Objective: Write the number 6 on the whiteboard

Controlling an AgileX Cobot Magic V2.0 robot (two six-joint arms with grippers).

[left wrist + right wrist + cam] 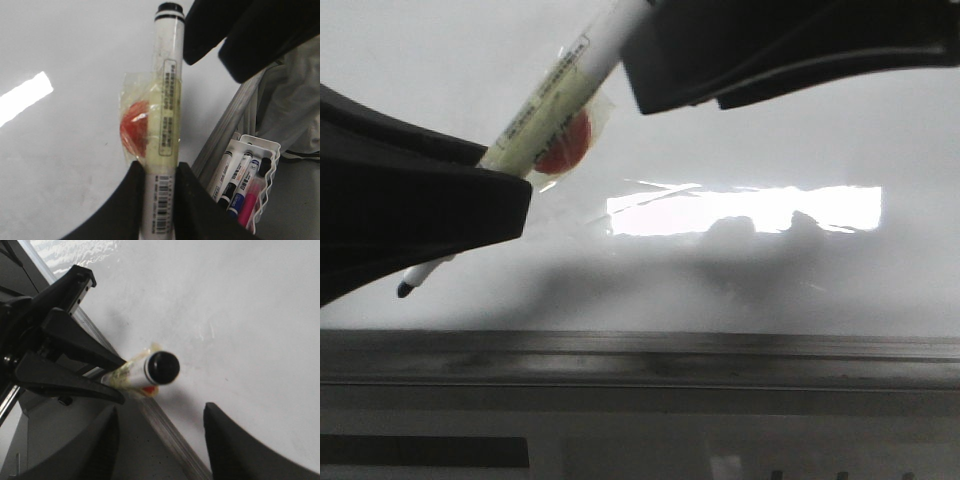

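Marker: clamped in left gripper, tip just over bare whiteboard. Right gripper: spread, empty. Left wrist view alone shows marker tray.

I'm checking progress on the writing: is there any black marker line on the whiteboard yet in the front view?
No: the whiteboard shows only glare and shadows, while the marker sits clamped in the left gripper.

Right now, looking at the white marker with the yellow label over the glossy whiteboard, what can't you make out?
- White marker: part of its barrel hidden by the left gripper in the front view; label print too small.
- Whiteboard: no written stroke shows; glare covers part of it.
- Right gripper: only the fingers show, marker between them untouched.
- White rack of spare markers: cut by the left wrist view's edge.
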